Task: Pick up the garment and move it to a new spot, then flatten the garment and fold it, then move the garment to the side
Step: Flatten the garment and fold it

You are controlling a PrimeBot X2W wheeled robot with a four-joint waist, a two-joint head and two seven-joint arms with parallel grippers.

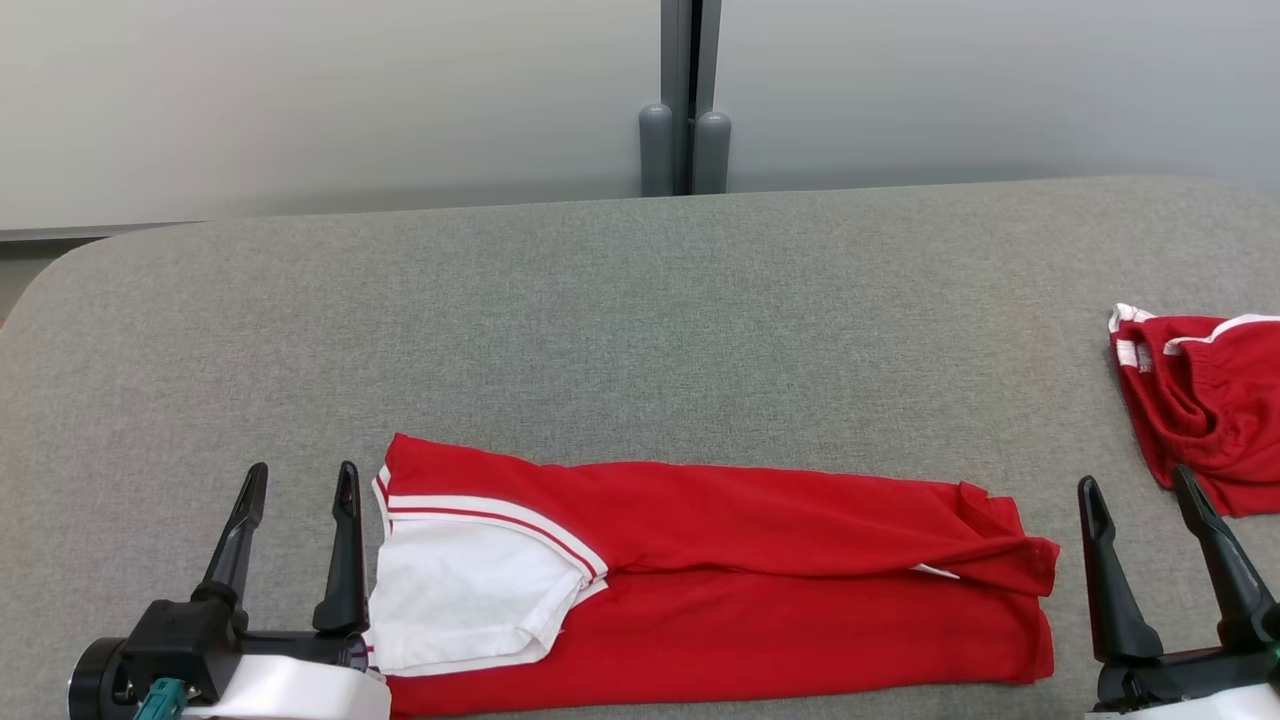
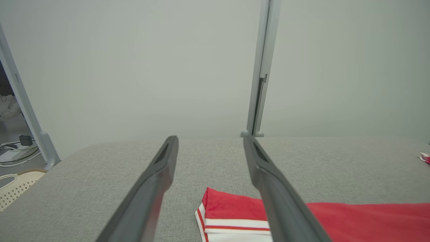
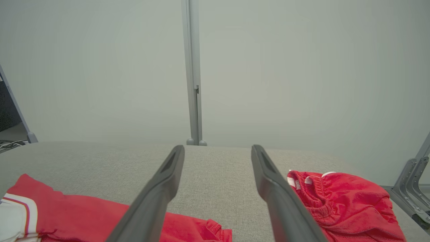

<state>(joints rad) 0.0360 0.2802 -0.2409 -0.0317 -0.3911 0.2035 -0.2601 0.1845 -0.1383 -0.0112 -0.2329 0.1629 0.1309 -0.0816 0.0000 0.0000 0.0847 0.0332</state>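
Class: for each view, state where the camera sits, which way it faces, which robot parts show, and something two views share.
Head view: on the head, facing down at the grey table; left gripper and right gripper, both open, flank the folded red garment.
Left wrist view: on the left wrist, facing along its fingers across the table to the wall.
Right wrist view: on the right wrist, facing likewise along its fingers.
Shared: head and right wrist views show the crumpled red garment.

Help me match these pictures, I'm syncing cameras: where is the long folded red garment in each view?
Head view: the long folded red garment lies bottom centre.
Left wrist view: bottom edge, right of centre.
Right wrist view: bottom left corner.
Shared landmark: the grey post behind the table.
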